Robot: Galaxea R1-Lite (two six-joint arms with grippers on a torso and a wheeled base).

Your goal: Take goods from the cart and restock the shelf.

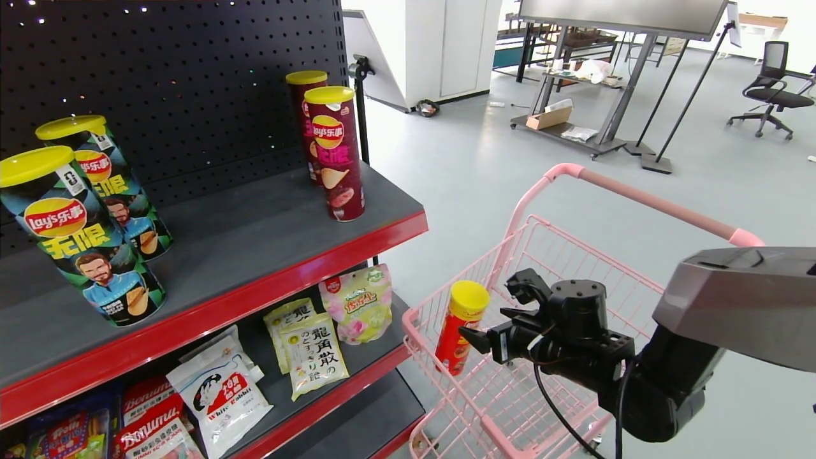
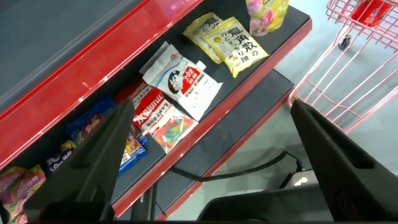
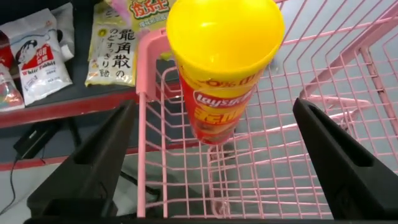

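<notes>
A red chip can [image 1: 460,325] with a yellow lid stands upright in the near-left corner of the pink cart [image 1: 637,197]. My right gripper [image 1: 494,312] is open just beside it, level with its upper half. In the right wrist view the can [image 3: 224,81] lies between the spread fingers [image 3: 93,168], which are apart from it. The black shelf top [image 1: 255,236] carries two maroon cans [image 1: 338,153] at its right end and two black-green cans [image 1: 83,236] at its left. My left gripper [image 2: 211,168] hangs open, holding nothing, in front of the lower shelf's snack bags [image 2: 180,78].
Snack bags [image 1: 312,350] lie on the tier just below the top shelf. A pegboard [image 1: 178,76] backs the top shelf, with bare room between the can groups. A metal stand [image 1: 593,83] and an office chair [image 1: 771,89] are far behind on the grey floor.
</notes>
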